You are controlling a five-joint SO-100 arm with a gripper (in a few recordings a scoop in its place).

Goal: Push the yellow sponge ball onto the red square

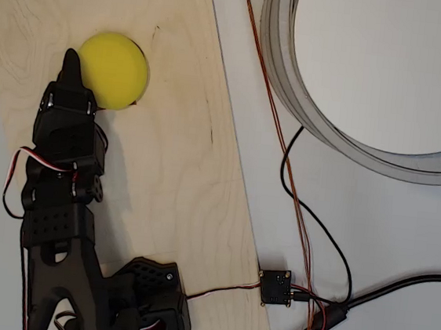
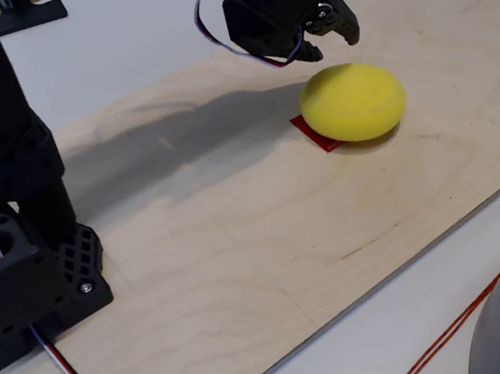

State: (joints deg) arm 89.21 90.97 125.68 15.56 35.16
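Note:
The yellow sponge ball [image 1: 114, 70] [image 2: 353, 101] rests on the plywood board, covering most of the red square [image 2: 315, 133]. Only a corner of the square peeks out from under the ball's near-left side in the fixed view. My black gripper [image 1: 72, 60] [image 2: 342, 27] is part open with nothing in it. In the overhead view its tip sits at the ball's left edge. In the fixed view it hangs just above and to the left of the ball, not clearly touching it.
The plywood board [image 1: 173, 168] [image 2: 252, 234] lies on a white table. A large grey round tub [image 1: 292, 86] stands off the board to the right. Black and orange cables [image 1: 293, 188] and a small circuit board [image 1: 276, 287] lie beside it. My arm's base [image 2: 2, 272] stands on the board's near end.

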